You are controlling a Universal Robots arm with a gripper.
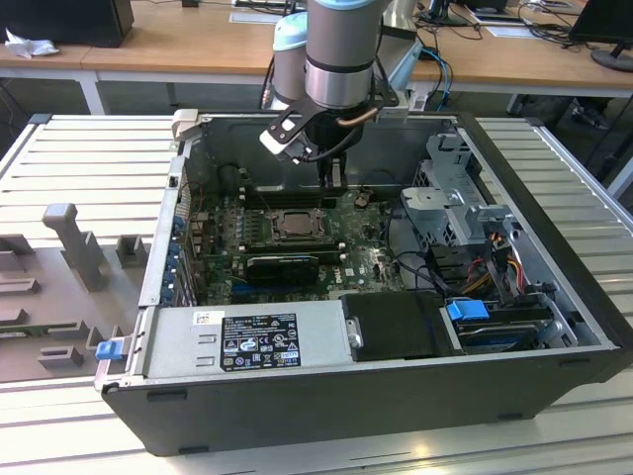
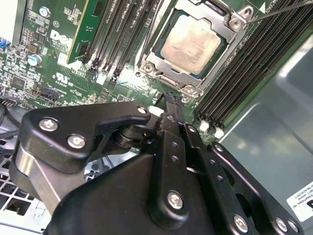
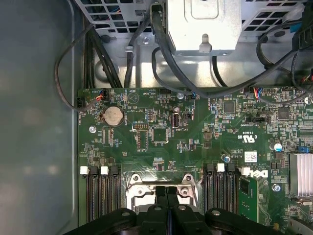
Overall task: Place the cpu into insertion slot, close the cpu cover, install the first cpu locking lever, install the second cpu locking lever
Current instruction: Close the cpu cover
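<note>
The gripper (image 2: 168, 100) has both fingers pressed together with nothing held between them. Its tips are poised low over the motherboard (image 3: 161, 132), just short of the socket corner, and contact is not evident. The cpu (image 2: 198, 41) lies flat in the insertion slot (image 1: 265, 226) directly ahead of the fingertips, silver top upward and seated square. The cpu cover (image 2: 166, 68) is down over it, its window framing the chip, so placement and closing are judged complete. One locking lever (image 2: 279, 12), a thin wire rod on the side of the socket far from the gripper, angles away from the frame and is judged unlatched. A second rod (image 2: 152, 29) runs along the adjoining edge; whether it is latched cannot be determined. The closed, narrow tip is judged a pushing posture suited to thin wire, not a grasp. Memory slots (image 2: 122, 34) flank the socket on both sides.
</note>
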